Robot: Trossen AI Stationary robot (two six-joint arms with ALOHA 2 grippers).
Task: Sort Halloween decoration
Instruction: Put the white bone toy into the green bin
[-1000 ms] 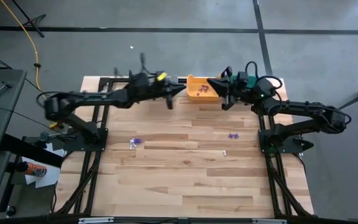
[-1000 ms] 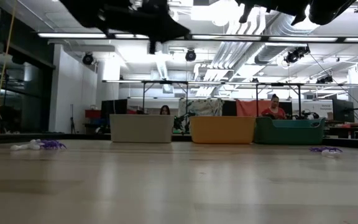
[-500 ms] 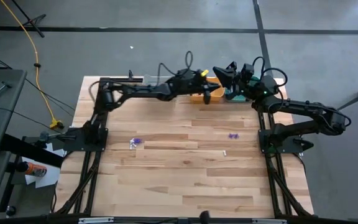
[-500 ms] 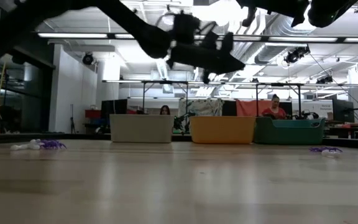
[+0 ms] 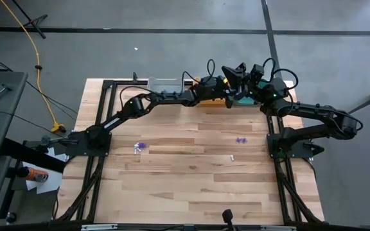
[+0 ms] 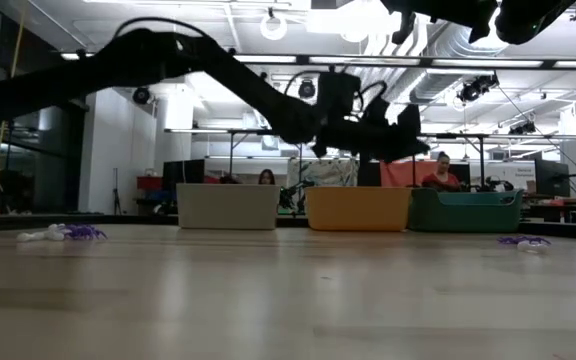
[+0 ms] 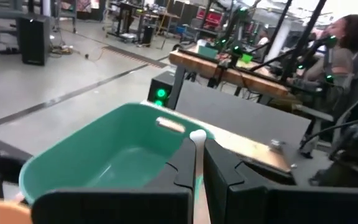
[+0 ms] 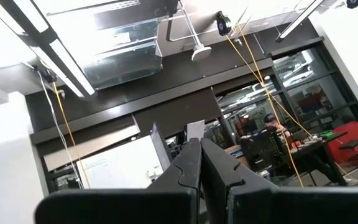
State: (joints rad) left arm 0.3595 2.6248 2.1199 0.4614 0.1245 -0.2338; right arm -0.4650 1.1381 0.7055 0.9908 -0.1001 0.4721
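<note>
- The Halloween decoration lies scattered on the wooden table (image 5: 191, 186). One purple trinket with a whitish piece (image 5: 139, 147) sits left of centre in the high view, a second purple trinket (image 5: 241, 139) lies to its right, and a small white piece (image 5: 232, 157) is just below that.
- They are too small to tell which way any of them points, or its long axis.
- The left gripper (image 7: 197, 144) reaches across the far edge and hangs over the teal bin (image 7: 104, 163). Its fingers are pinched on a small white piece (image 7: 197, 135), too small to identify.
- The right gripper (image 8: 200, 148) is raised near the teal bin, tilted up toward the ceiling – fingers closed, nothing between them.
- Three bins stand in a row at the far edge: grey bin (image 6: 227, 206), orange bin (image 6: 358, 208), then the teal one.
- Beyond the table is an open workshop with ceiling lights, workbenches, and seated people (image 6: 440, 172).
</note>
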